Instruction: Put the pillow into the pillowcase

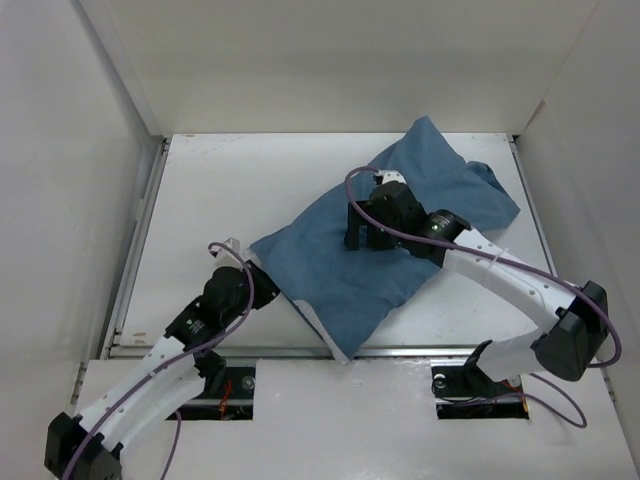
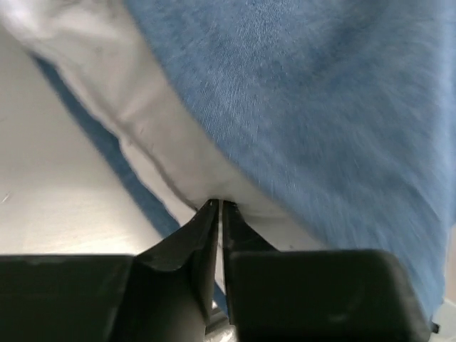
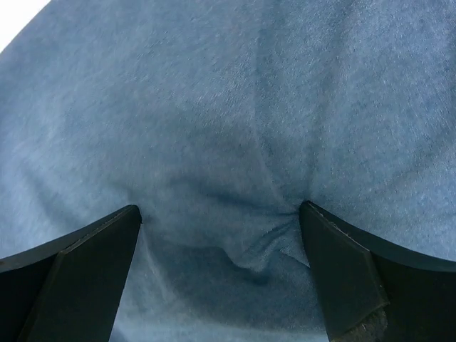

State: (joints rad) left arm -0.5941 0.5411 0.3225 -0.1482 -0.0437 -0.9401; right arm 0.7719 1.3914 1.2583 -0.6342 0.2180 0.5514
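Note:
The blue pillowcase (image 1: pixel 320 262) lies diagonally across the table with the plump pillow mostly inside it. A white strip of the pillow (image 1: pixel 325 330) shows along its near-left edge. My left gripper (image 1: pixel 264 285) is at that edge. In the left wrist view it (image 2: pixel 218 205) is shut, its tips pinching the white pillow's seam (image 2: pixel 164 142) under the blue fabric (image 2: pixel 320 107). My right gripper (image 1: pixel 367 240) is on top of the pillowcase's middle. In the right wrist view it (image 3: pixel 221 214) is open wide, and both fingers press into the puckered blue fabric (image 3: pixel 214 107).
The white table (image 1: pixel 200 200) is enclosed by white walls on the left, back and right. A metal rail (image 1: pixel 180 345) runs along its near edge, with the arm bases in cutouts (image 1: pixel 225 385) below. The pillowcase's far end (image 1: pixel 480 190) lies near the right wall.

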